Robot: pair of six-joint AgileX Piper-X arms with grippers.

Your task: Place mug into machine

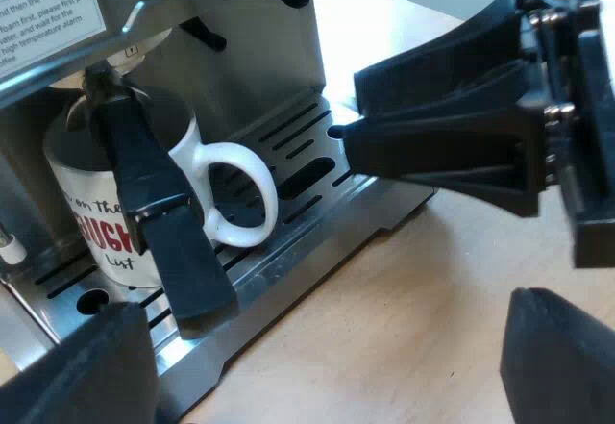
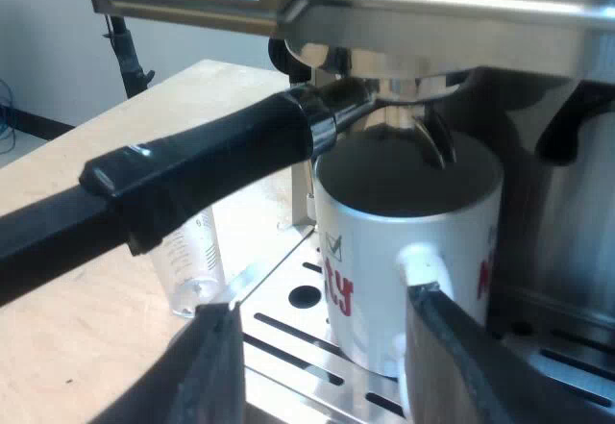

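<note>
Surface: pale wooden table (image 1: 404, 328), carrying an espresso machine (image 1: 240, 49) with a slotted metal drip tray (image 1: 307, 155).

Item 1: mug (image 1: 115, 222). White ceramic with red and black lettering. Stands upright on the drip tray, directly under the metal holder locked into the machine's front. Its looped handle (image 1: 240, 193) faces outward, away from the machine's body. Judged placed; the task looks all but complete.

Handling, as judged: rigid, moderately heavy for its size, and glazed, so slippery against hard fingers. It would chip if knocked against the holder or the tray edge. The best hold is across the handle loop. The rim is crowded by the holder above it.

Item 2: holder's dark handle (image 1: 159, 212). Juts out over the mug's mouth.

Item 3: measuring glass (image 2: 192, 261). Clear, standing on the table just beside the tray.

Item 4: right gripper (image 2: 322, 347). Fingers spread and holding nothing. It is lined up with the mug handle and near it, apparently not touching.

Item 5: left gripper (image 1: 327, 366). Fingers wide apart and empty, over the table off the tray's edge.
</note>
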